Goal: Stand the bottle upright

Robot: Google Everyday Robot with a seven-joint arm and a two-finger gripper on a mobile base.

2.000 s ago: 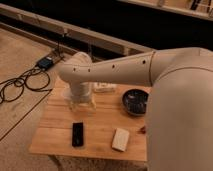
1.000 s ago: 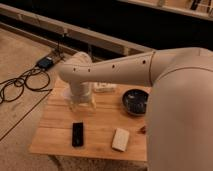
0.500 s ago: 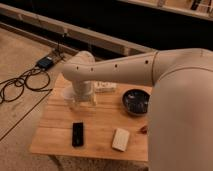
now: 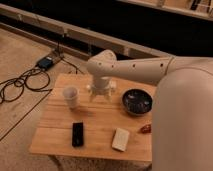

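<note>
Bottle: not separately visible; judging by the task, it most likely lies at or under the end effector, at the back middle of the tabletop (image 4: 97, 122), between the cup and the bowl
Bottle axis: hidden, so I cannot say which way its neck points or whether its long axis lies flat or is tilted
End effector (image 4: 101, 94): pointing down over the back of the tabletop, well above the wood, just right of the cup; apart, together or clamped on the bottle, I cannot tell
Why held so: a top-down pose suits pinching a slim bottle across its width and swinging its long axis up to vertical
Arm (image 4: 135, 67): white, reaching in from the right, its bulk covering the tabletop's right edge
White cup (image 4: 71, 96): upright, just left of the end effector, near enough to be knocked during a tilt
Dark bowl (image 4: 137, 101): to the right of the end effector, apart from it
Black flat object (image 4: 77, 134): front left, well apart from the work
White block (image 4: 120, 138): lying flat at the front, right of the black object
Small reddish item (image 4: 145, 128): near the right edge, too small to identify
Floor: cables (image 4: 20, 85) and a power box (image 4: 46, 62) to the left of the tabletop
</note>
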